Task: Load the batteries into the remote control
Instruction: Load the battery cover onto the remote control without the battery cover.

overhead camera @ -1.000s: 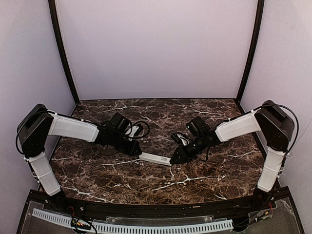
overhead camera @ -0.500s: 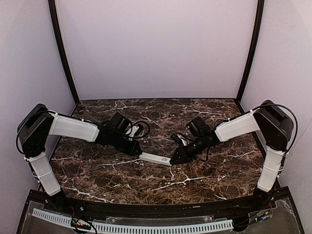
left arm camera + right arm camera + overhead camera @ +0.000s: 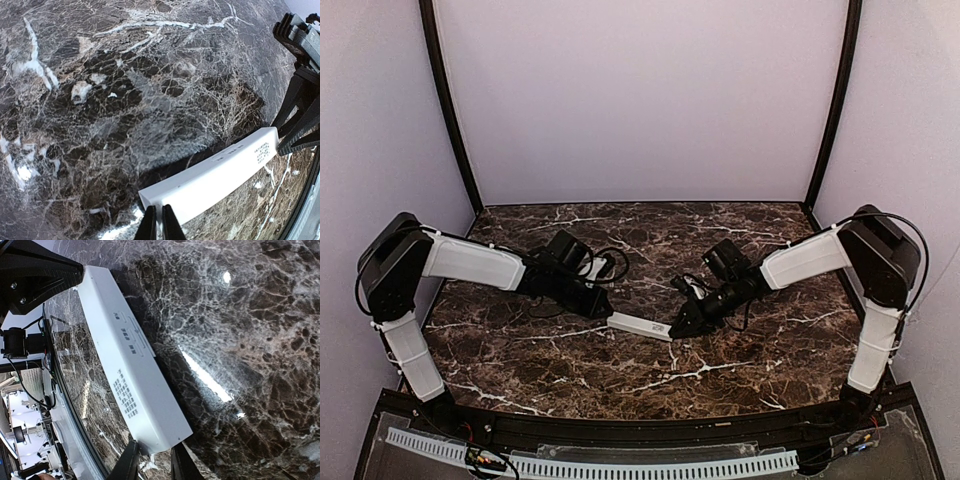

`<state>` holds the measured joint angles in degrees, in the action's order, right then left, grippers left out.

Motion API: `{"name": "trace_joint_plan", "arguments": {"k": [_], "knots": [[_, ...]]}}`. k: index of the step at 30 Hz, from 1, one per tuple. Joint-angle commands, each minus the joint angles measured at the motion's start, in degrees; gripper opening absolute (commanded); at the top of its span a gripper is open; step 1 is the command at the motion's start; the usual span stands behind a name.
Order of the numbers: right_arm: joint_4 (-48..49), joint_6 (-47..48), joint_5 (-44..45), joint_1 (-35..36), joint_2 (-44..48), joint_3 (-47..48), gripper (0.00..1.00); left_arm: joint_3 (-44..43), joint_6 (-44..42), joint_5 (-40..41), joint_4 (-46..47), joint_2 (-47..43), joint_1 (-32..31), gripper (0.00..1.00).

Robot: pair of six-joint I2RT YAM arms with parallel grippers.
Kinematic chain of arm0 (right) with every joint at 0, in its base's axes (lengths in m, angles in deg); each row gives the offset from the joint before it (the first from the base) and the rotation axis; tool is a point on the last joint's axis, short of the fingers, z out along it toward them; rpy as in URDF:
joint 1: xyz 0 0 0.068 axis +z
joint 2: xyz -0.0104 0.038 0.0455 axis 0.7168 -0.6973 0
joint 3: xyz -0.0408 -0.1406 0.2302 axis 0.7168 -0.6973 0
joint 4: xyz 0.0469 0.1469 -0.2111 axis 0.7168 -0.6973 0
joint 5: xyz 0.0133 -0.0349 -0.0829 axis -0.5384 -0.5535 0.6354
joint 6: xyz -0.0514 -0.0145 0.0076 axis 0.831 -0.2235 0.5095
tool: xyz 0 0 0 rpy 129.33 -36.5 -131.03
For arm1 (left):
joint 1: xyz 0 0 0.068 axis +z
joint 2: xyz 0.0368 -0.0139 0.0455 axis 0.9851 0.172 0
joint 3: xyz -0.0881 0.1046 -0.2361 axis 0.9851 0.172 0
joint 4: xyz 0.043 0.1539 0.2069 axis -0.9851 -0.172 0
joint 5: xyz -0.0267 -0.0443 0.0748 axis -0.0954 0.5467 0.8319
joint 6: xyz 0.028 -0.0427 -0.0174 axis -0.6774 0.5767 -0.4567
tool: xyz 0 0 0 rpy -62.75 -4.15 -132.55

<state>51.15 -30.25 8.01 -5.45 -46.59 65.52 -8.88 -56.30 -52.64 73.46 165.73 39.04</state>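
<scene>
The remote control (image 3: 638,326) is a long white bar lying flat on the marble table between my two arms, printed back side up (image 3: 132,365). My left gripper (image 3: 607,312) is shut, and in the left wrist view its tips (image 3: 160,226) press together against the remote's left end (image 3: 215,177). My right gripper (image 3: 676,329) straddles the remote's other end, one finger on each long side (image 3: 152,460), and is shut on it. The batteries are out of view.
Black cables loop beside both wrists (image 3: 612,262). Black frame posts (image 3: 451,120) and pale walls close in the table's back and sides. A perforated white rail (image 3: 620,466) runs along the near edge.
My left arm has edged slightly to the right against the remote's end. The remote and my right gripper have stayed put.
</scene>
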Motion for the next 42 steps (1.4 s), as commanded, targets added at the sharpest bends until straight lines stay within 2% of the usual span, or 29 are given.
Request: {"name": "trace_joint_plan", "arguments": {"k": [1, 10, 18, 24, 29, 34, 42], "knots": [[4.7, 0.2, 1.6, 0.4, -2.5, 2.2, 0.21, 0.4, -0.5, -10.7, -1.6, 4.2, -6.7, 0.04], [4.7, 0.6, 1.9, -2.3, -1.0, 0.3, 0.19, 0.2, -0.6, -9.1, -3.1, 3.4, -6.8, 0.04], [4.3, 1.1, 2.1, -3.6, -0.3, -0.5, 0.27, 0.9, 1.5, -5.1, -3.5, 0.6, -3.7, 0.06], [3.7, 1.7, 2.9, -4.8, -0.2, -1.0, 0.32, 2.3, 2.4, -2.9, -2.9, -2.5, -2.0, 0.12], [3.4, 2.0, 2.6, -5.4, 0.1, -0.7, 0.39, 4.1, 4.2, -1.1, -1.4, -5.0, -0.3, 0.22], [3.1, 1.9, 1.9, -5.5, 0.6, -0.7, 0.41, 4.7, 3.2, 3.9, -2.5, -7.3, -0.3, 0.31], [3.0, 1.0, 0.5, -5.4, 2.0, -2.3, 0.43, 1.2, -0.9, 19.3, -10.8, -5.4, -2.8, 0.29]]}}
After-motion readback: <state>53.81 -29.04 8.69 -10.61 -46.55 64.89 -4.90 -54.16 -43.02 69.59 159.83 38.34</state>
